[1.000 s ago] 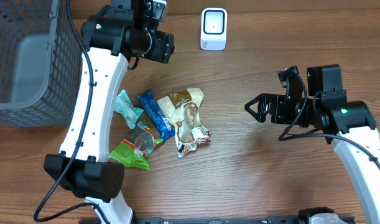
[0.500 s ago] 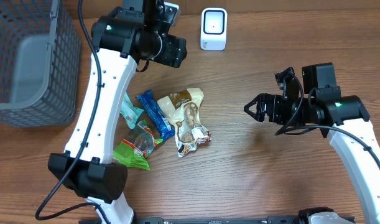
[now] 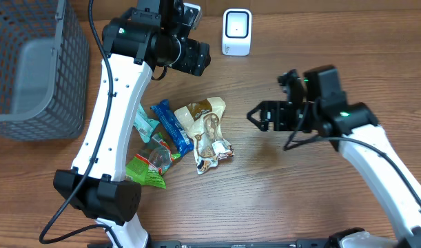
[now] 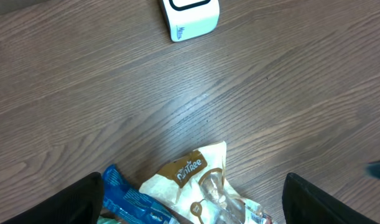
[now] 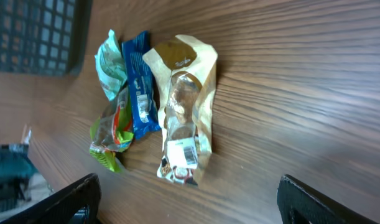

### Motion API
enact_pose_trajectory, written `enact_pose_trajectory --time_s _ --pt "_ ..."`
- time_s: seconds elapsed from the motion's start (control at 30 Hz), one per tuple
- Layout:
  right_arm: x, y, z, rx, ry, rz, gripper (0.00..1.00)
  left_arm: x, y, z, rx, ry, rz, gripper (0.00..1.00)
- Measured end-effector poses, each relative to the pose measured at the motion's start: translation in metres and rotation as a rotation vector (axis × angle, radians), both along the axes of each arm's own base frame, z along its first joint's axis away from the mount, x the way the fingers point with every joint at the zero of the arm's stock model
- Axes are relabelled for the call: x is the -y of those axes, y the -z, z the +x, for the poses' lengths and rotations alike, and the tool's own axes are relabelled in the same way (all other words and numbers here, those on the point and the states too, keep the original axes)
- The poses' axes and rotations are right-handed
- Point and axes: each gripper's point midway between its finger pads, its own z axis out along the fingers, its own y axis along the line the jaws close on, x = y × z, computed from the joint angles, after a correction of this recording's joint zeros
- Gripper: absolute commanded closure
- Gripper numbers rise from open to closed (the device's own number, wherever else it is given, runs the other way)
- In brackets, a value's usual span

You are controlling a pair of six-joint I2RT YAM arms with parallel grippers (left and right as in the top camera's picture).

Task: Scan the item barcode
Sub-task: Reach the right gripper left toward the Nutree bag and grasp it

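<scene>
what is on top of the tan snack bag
Nothing lies on the tan snack bag; its barcode label faces up. Where it meets the blue wrapper, which edge overlaps cannot be told.

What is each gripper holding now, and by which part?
Nothing is held. The left gripper and right gripper are open and empty; the snack packets lie on the table.
</scene>
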Motion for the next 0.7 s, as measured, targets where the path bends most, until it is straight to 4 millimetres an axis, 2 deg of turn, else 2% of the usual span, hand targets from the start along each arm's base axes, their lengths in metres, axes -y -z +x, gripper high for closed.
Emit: enact_pose_trajectory --time_s 0.17,0.37,0.53,0.7 --pt "-0.023 0.027 0.008 -0.02 -0.044 -0.014 0.09 0.0 0.0 0.0 0.0 0.0 0.0 0.15" --pt "-0.048 0.032 0.013 0.028 -0.098 0.003 0.09 0.0 0.0 0.0 -0.001 -0.002 -0.001 0.14" --pt "-0.055 0.032 0.022 0.065 -0.105 0.018 0.09 0.0 0.0 0.0 -0.001 -0.002 -0.001 0.15" --pt "-0.06 0.051 0.031 0.041 -0.096 0.016 0.1 0.0 0.0 0.0 -0.001 -0.002 -0.001 0.14"
